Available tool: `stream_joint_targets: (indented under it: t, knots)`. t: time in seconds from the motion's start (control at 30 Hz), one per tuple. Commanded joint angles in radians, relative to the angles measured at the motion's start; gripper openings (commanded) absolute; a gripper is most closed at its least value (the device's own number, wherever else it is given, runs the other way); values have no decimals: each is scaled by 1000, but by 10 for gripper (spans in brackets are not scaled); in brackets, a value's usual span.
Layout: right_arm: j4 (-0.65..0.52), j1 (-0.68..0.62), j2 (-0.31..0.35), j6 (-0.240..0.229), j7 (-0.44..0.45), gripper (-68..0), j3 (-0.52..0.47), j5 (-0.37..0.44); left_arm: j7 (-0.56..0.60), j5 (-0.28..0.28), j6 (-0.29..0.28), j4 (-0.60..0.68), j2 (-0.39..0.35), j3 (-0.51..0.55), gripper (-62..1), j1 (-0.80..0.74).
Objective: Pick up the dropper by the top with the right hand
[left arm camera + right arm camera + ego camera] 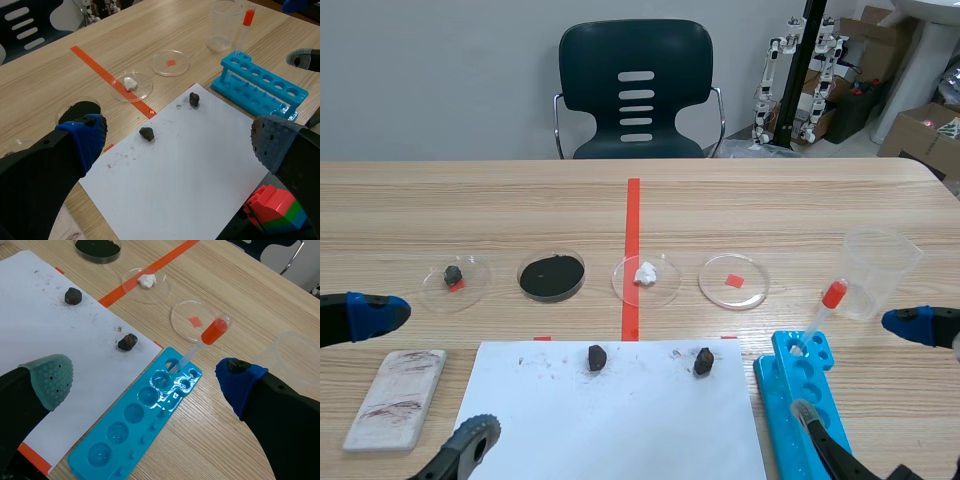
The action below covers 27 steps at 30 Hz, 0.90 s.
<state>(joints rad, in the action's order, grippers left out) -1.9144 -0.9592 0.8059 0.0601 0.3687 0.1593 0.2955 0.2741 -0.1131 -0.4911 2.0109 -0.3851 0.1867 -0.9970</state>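
Observation:
The dropper point(826, 306), a clear pipette with an orange-red bulb, stands tilted in the far end hole of the blue tube rack point(782, 395). My right gripper point(860, 372) hangs open above the rack, one finger on each side of it. In the right wrist view the dropper point(214, 333) leans ahead of the open gripper point(145, 382), closer to the blue-padded finger point(239, 380), with the rack point(125, 440) underneath. My left gripper point(420, 375) is open at the table's near left. In the left wrist view the dropper point(243, 30) and rack point(260, 90) lie far ahead of the open gripper point(180, 142).
A clear beaker point(878, 272) stands just beyond the rack. A row of petri dishes crosses the middle, the nearest holding a red square point(733, 281). White paper point(620, 430) carries two dark lumps point(597, 357) point(704, 361). A grey slab point(396, 397) lies near left. A chair point(636, 90) stands behind.

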Motion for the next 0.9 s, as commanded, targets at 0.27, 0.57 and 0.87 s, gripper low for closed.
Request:
stream_joint_targets:
  t: [0.27,0.57,0.87]
  knots:
    - [-19,12,0,3,-6,-82,-3,4,17,-9,2,4,2,6,-4,3]
    - [-19,12,0,3,-14,-82,-3,4,17,-9,2,4,2,6,-4,3]
    - [-15,15,-27,-5,-15,-78,-27,22,16,-9,2,4,2,6,-4,3]
